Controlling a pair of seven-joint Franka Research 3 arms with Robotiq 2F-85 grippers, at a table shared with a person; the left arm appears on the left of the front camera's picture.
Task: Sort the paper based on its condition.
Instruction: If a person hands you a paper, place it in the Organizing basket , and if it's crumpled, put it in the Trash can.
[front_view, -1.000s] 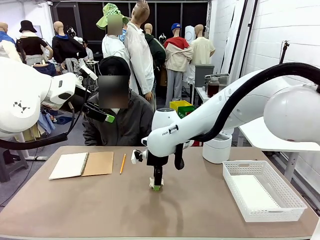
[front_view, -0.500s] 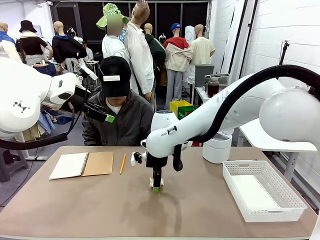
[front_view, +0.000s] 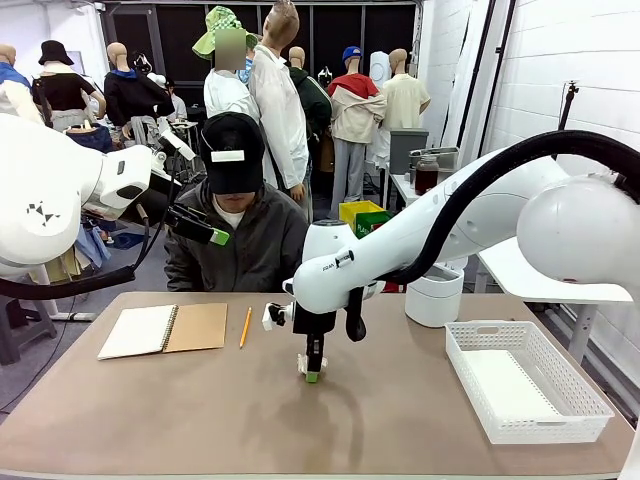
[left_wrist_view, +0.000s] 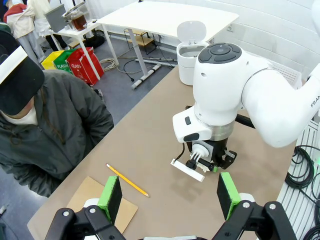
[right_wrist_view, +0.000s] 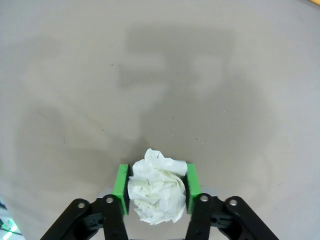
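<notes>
right wrist view: right pincer (right_wrist_view: 156, 189) clamped on crumpled paper (right_wrist_view: 156, 186); left pincer (left_wrist_view: 170, 196) apart, raised.

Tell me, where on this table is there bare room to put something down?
The near table is bare in front of the notebook. So is the strip between the right gripper, closed on crumpled paper, and the white basket. It is crowded around the pencil and that arm.
</notes>
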